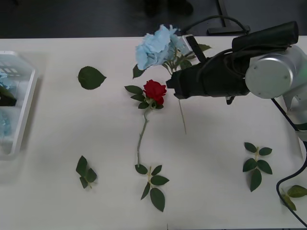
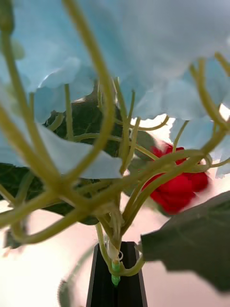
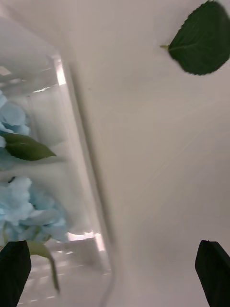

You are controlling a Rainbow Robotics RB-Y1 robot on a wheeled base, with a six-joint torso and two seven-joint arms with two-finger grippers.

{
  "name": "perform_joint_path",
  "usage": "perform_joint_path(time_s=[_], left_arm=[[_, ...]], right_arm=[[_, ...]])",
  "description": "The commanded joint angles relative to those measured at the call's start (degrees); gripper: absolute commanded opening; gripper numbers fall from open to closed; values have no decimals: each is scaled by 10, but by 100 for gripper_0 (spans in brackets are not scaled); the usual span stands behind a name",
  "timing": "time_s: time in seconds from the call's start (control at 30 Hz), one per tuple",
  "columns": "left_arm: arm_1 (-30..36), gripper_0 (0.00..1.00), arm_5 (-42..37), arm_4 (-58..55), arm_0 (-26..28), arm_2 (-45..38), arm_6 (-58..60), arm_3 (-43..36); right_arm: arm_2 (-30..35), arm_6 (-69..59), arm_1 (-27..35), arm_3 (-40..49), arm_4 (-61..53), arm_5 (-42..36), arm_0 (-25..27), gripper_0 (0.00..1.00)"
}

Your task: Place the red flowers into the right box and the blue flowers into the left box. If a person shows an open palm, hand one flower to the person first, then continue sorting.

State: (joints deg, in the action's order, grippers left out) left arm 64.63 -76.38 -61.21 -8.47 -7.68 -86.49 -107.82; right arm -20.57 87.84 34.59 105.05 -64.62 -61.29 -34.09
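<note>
Hydrangea, blue flower [image 1: 156, 48], which we hold by its stem in our right tool [image 2: 116, 273], jaws pinched narrow, lifted off the worktop [image 1: 216, 182] near the red flower [image 1: 155, 91], presumably bound for the left box [image 1: 24, 108], beside which our left tool [image 3: 115, 273] waits wide.

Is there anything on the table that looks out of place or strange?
Yes. Loose green leaves and leaf sprigs lie scattered on the table, detached from any flower. Otherwise nothing looks damaged: the right claw grips the blue flower by its stem beside the red flower.
</note>
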Motion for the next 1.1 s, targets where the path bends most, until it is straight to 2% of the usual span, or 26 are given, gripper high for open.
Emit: perform_joint_path(time_s=[0.03,0.2,0.3,0.4,0.5,0.63,0.8,1.0,1.1], left_arm=[[-47,100,9,-61,-19,-19,98,-35],[-79,100,94,-117,18,-19,98,-78],[-100,100,177,-156,74,-19,80,-117],[-115,100,224,-177,123,-19,43,-148],[-130,100,278,-230,182,-19,-9,-182],[-144,100,294,-288,225,-18,-71,-222],[-182,100,343,-327,221,40,-110,-255],[-219,100,483,-239,184,181,-127,-250],[-244,100,501,-199,166,206,-129,-223]], right_arm=[[8,11,-24,27,-55,57,-34,0],[8,50,-52,31,-79,83,-48,0],[4,62,-66,31,-107,88,-53,0],[-7,65,-74,38,-127,103,-53,0],[-35,61,-79,41,-148,153,-54,0],[-60,57,-78,41,-154,192,-54,0],[-62,53,-78,41,-164,192,-54,0],[-62,50,-78,41,-170,192,-54,0],[-63,48,-78,41,-170,192,-54,0]])
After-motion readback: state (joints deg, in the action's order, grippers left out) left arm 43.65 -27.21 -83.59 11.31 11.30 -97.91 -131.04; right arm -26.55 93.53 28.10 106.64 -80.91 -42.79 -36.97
